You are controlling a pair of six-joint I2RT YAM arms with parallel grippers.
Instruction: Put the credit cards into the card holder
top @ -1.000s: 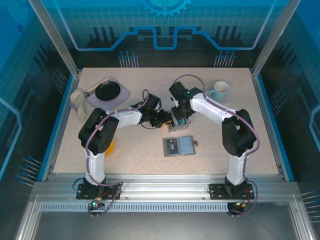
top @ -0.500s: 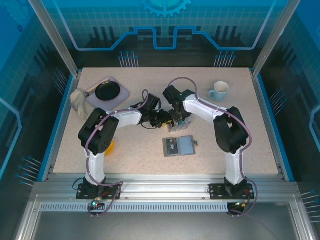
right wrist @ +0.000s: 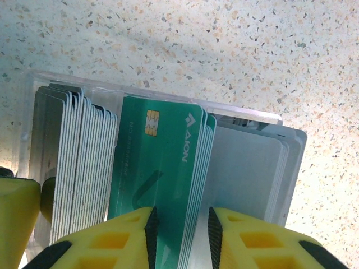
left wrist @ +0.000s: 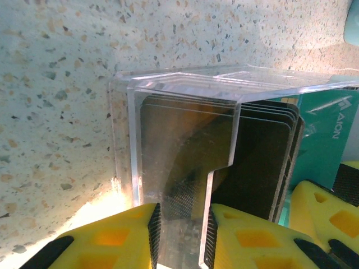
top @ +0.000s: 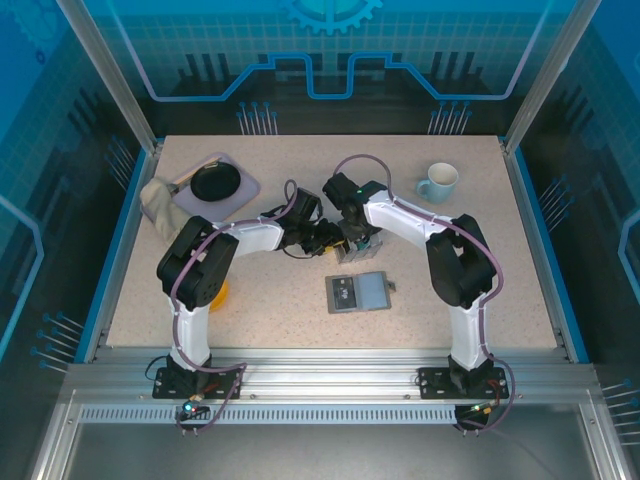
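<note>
A clear slotted box (top: pixel 352 247) stands mid-table and holds stacks of cards. Teal credit cards (right wrist: pixel 162 162) stand in its middle slot; their teal face (left wrist: pixel 331 140) is also in the left wrist view. My right gripper (right wrist: pixel 180 235) straddles this teal stack, open: the left pad lies against the front card and a thin gap remains at the right pad. My left gripper (left wrist: pixel 180 235) is shut on the box's clear end wall (left wrist: pixel 168 89). In the top view both grippers (top: pixel 335 240) (top: pixel 355 238) meet at the box. The grey card holder (top: pixel 358 292) lies open just in front.
Grey cards (right wrist: pixel 67 157) and white cards (right wrist: pixel 241 174) fill the slots either side of the teal ones. A mug (top: pixel 438 181) stands at the back right. A tray (top: pixel 245 190) with a black bowl and a cloth (top: pixel 155 200) are at the back left, and a yellow object (top: pixel 218 293) lies by the left arm.
The right arm has swung left and its gripper has settled over the box and the teal cards. The left arm stays at the box.
</note>
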